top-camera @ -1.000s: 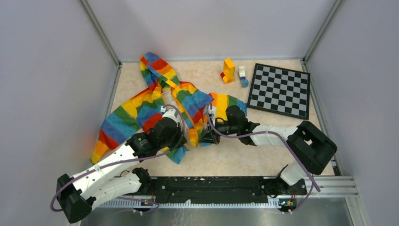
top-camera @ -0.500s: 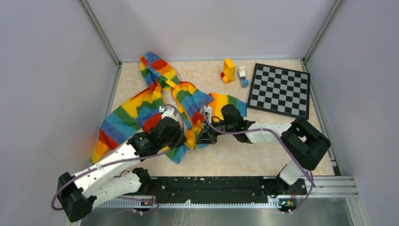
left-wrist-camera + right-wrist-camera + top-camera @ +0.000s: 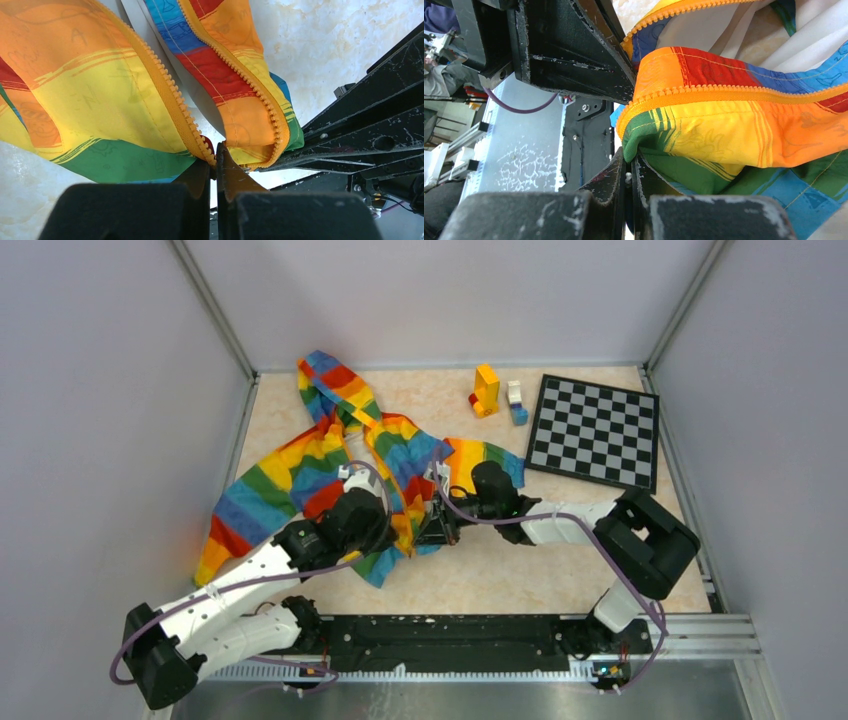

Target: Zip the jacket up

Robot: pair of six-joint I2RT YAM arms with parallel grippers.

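Note:
The rainbow-striped jacket (image 3: 290, 475) lies spread on the table, hood at the back, its front unzipped. My left gripper (image 3: 398, 533) is at the jacket's bottom hem. In the left wrist view that gripper (image 3: 216, 160) is shut on the lower end of one orange zipper strip (image 3: 170, 100). The other strip (image 3: 255, 90) runs apart from it and curls in beside the fingertips. My right gripper (image 3: 432, 530) faces it from the right. The right wrist view shows this gripper (image 3: 629, 157) shut on the green hem corner of the jacket (image 3: 734, 135), below a row of zipper teeth (image 3: 724, 92).
A checkerboard (image 3: 595, 430) lies at the back right. A yellow block stack (image 3: 486, 390) and a white and blue block (image 3: 516, 402) stand beside it. Grey walls enclose the table on three sides. The arms' black base rail (image 3: 450, 640) runs along the near edge.
The right arm has shifted a little to the left, its elbow drawing in, carrying the hem corner closer to the left gripper. The left arm has barely moved.

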